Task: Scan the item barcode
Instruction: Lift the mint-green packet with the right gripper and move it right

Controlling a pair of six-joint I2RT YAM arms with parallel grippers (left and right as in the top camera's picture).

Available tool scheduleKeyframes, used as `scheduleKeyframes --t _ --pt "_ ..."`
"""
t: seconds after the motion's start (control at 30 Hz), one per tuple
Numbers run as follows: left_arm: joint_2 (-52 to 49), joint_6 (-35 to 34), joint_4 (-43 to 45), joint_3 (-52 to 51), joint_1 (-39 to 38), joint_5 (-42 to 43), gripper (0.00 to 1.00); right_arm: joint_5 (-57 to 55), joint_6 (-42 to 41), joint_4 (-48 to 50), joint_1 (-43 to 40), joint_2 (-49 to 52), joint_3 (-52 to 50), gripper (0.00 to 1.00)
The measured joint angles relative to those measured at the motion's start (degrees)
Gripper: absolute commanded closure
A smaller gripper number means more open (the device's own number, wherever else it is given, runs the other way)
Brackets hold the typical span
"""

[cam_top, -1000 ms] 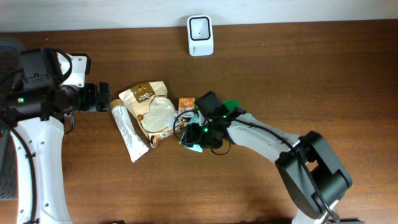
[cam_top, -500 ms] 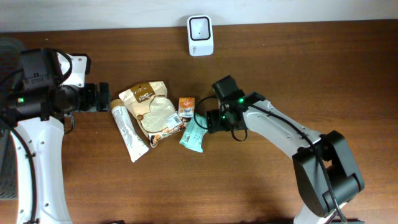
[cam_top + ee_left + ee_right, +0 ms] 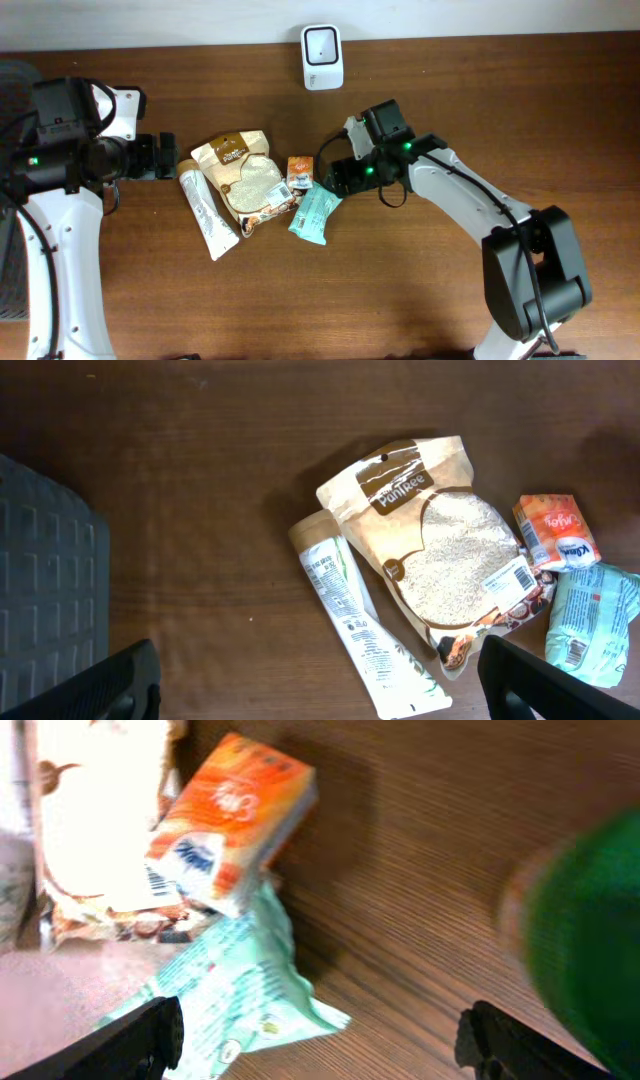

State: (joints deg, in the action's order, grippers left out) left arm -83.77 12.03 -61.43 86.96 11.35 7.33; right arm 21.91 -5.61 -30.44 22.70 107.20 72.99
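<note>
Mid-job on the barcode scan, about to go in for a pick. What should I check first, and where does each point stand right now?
1. Right gripper empty, fingers apart: ok.
2. Left gripper empty, fingers apart: ok.
3. Scanner unobstructed at the table's far edge: ok.
4. Barcode facing up on the tan pouch: ok.
5. Mint packet lying free of its neighbours: not ok, the orange packet touches its top end.
6. Tube clear of the right arm's path: ok.
</note>
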Motion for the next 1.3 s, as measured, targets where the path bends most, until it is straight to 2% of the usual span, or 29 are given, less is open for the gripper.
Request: scheduleKeyframes --t 0.2,0.4,0.43,0.5,0.53,0.57,0.7,0.9,0.97,1.03,1.17,1.3 --pt "0.00 0.00 0.00 0.00 0.00 0.00 0.01 8.72 4.83 2.10 0.09 4.48 0.07 0.11" --pt "0.00 0.00 0.00 0.00 0.00 0.00 0.01 9.70 5.55 2.62 0.28 7.02 0.09 0.12" --pt "0.00 0.00 0.00 0.00 0.00 0.00 0.01 9.70 5.40 2.54 0.33 7.19 0.09 0.16" --pt "0.00 0.00 0.00 0.00 0.00 0.00 0.01 9.73 4.98 1.88 1.18 7.37 0.09 0.31" --pt "0.00 0.00 0.00 0.00 0.00 0.00 0.01 9.75 4.94 1.66 2.01 7.37 0.09 0.33" --pt "0.00 0.00 0.00 0.00 0.00 0.00 0.01 9.73 4.50 1.53 2.62 7.37 0.09 0.39" --pt "0.00 0.00 0.00 0.00 0.00 0.00 0.01 9.73 4.46 0.28 4.63 7.41 0.09 0.68" --pt "0.00 0.00 -0.02 0.00 0.00 0.00 0.01 9.73 4.31 -6.05 4.61 7.39 1.05 0.83" --pt "0.00 0.00 -0.02 0.00 0.00 0.00 0.01 9.40 3.72 -11.41 4.61 6.29 2.25 0.88" --pt "0.00 0.00 0.00 0.00 0.00 0.00 0.01 7.80 1.14 -14.84 4.42 4.33 2.64 0.91" --pt "0.00 0.00 0.00 0.00 0.00 0.00 0.01 -2.32 -13.27 -24.59 3.13 -3.23 3.41 0.93" --pt "0.00 0.00 0.00 0.00 0.00 -0.02 0.01 -6.19 -23.58 -22.45 2.80 -3.48 -0.02 0.93"
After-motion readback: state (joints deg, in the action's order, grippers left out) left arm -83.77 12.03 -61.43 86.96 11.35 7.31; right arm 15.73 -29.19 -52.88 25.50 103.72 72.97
